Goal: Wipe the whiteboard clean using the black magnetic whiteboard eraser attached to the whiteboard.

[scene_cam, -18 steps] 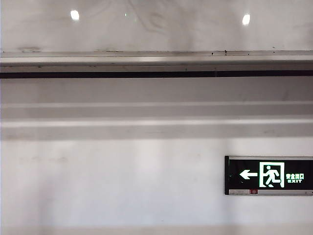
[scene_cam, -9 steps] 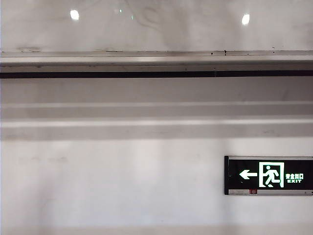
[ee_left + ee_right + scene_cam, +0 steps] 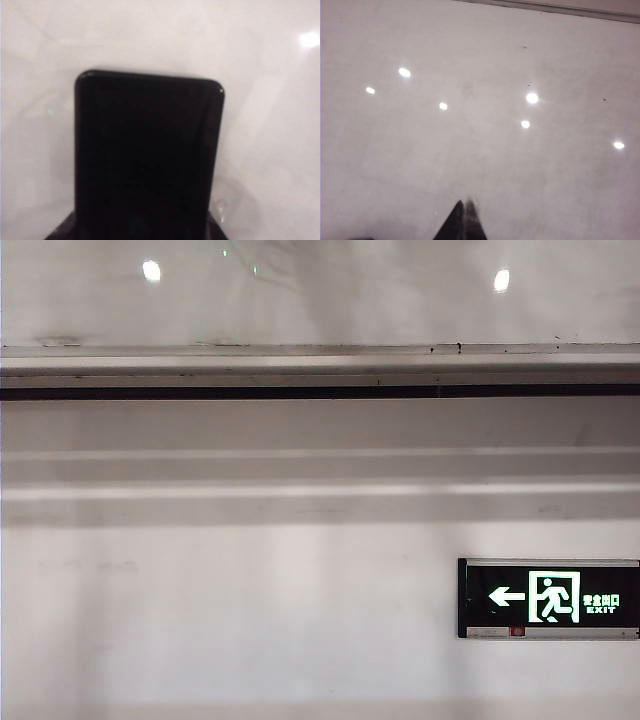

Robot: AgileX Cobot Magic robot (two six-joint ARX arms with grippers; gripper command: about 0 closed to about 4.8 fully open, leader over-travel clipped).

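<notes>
The black magnetic whiteboard eraser point(image 3: 147, 150) fills the middle of the left wrist view, flat against the glossy whiteboard point(image 3: 270, 110). My left gripper point(image 3: 141, 233) is shut on its near end, with only dark finger edges showing on either side. My right gripper point(image 3: 464, 206) is shut on nothing, its tips pressed together well back from the whiteboard point(image 3: 485, 130), which mirrors several round lights. In the exterior view only the board's lower strip point(image 3: 330, 295) shows, with faint grey smudges. Neither gripper nor the eraser appears there.
A silver-grey metal rail point(image 3: 320, 365) runs under the board, with a thin black strip point(image 3: 320, 392) below it. On the matte wall at the lower right hangs a black green-lit exit sign point(image 3: 548, 598). The board's frame edge point(image 3: 560, 9) shows in the right wrist view.
In the exterior view, small faint reflections on the board's strip have drifted up and to the left. The rail, wall and exit sign are unchanged.
</notes>
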